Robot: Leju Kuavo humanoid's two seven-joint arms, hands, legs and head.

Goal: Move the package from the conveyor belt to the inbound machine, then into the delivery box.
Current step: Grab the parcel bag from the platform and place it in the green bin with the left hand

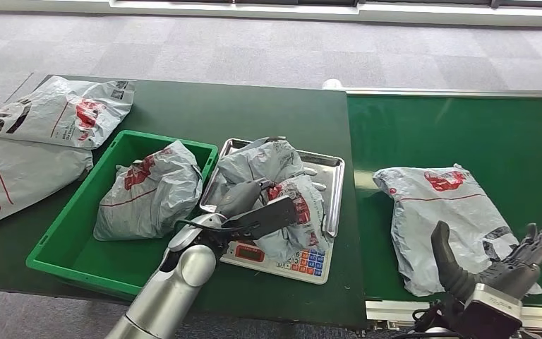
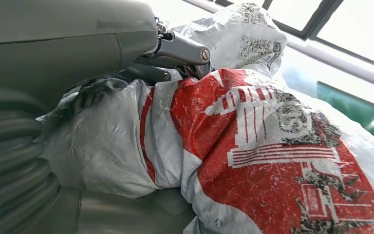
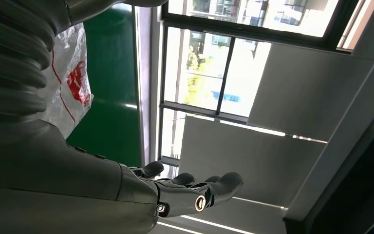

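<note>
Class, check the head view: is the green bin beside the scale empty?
No. A crumpled grey package with red print lies inside the green bin.

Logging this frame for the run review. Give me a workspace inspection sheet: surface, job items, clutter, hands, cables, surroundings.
Surface: dark green table; green conveyor belt to its right.
Job's things: one grey package on the scale tray; another package on belt; green delivery box holds one bagged parcel.
Clutter: two flat mailers at the table's far left.
Hands: left hand grips the tray package; right hand open, holding nothing.
Cables: dark wires at the right wrist.
Surroundings: grey carpet floor; windows in the right wrist view.
</note>
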